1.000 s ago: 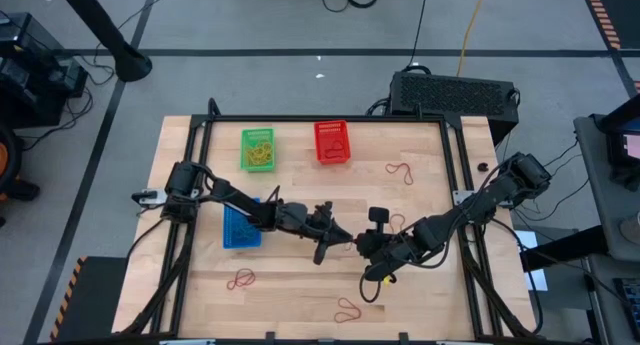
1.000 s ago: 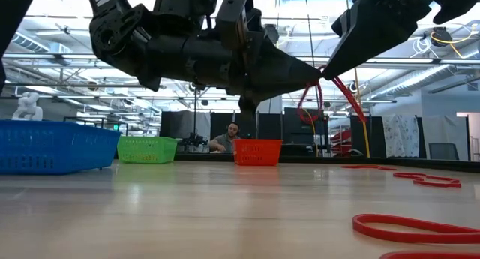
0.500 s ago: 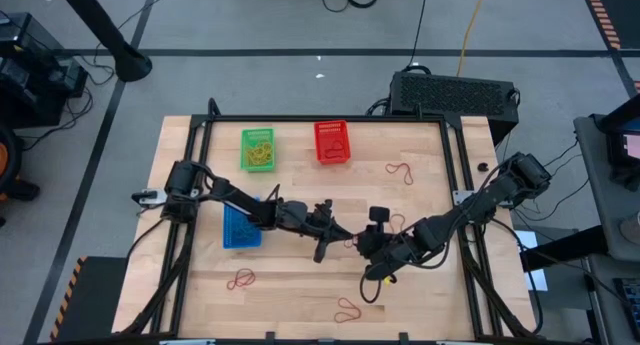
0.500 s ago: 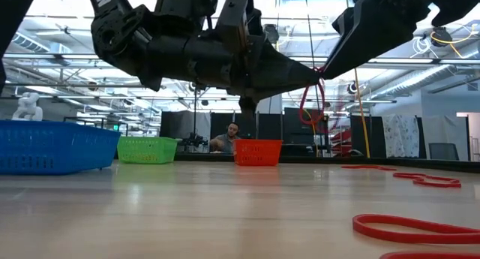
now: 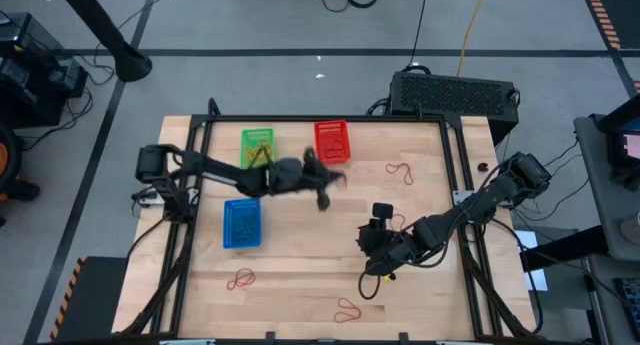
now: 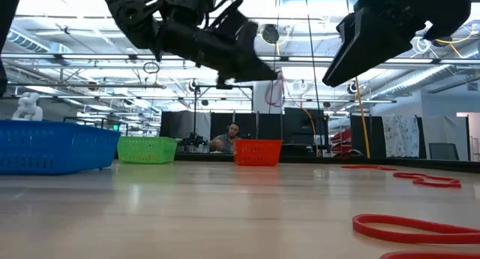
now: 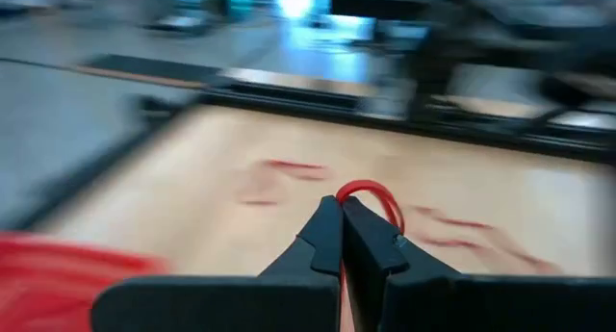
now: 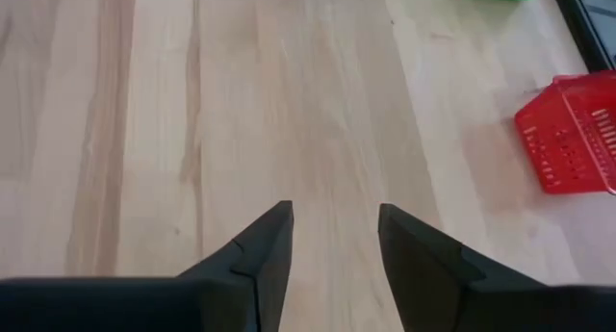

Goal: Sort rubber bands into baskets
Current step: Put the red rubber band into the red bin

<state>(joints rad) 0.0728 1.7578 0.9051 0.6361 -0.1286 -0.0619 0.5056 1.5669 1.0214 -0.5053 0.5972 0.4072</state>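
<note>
The left gripper (image 7: 341, 238) has its two dark fingers pressed together on a thin red rubber band (image 7: 371, 193), whose loop pokes out just past the tips — the carrying step, by the look of it. In the high view this gripper (image 5: 338, 181) hangs just beside the small red plastic mesh basket (image 5: 332, 142), not yet over it. The next move likely calls for reaching over the rim, then parting the fingers. The right gripper (image 8: 330, 238) waits well apart over bare wooden table (image 8: 144, 130), fingers spread, holding nothing.
</note>
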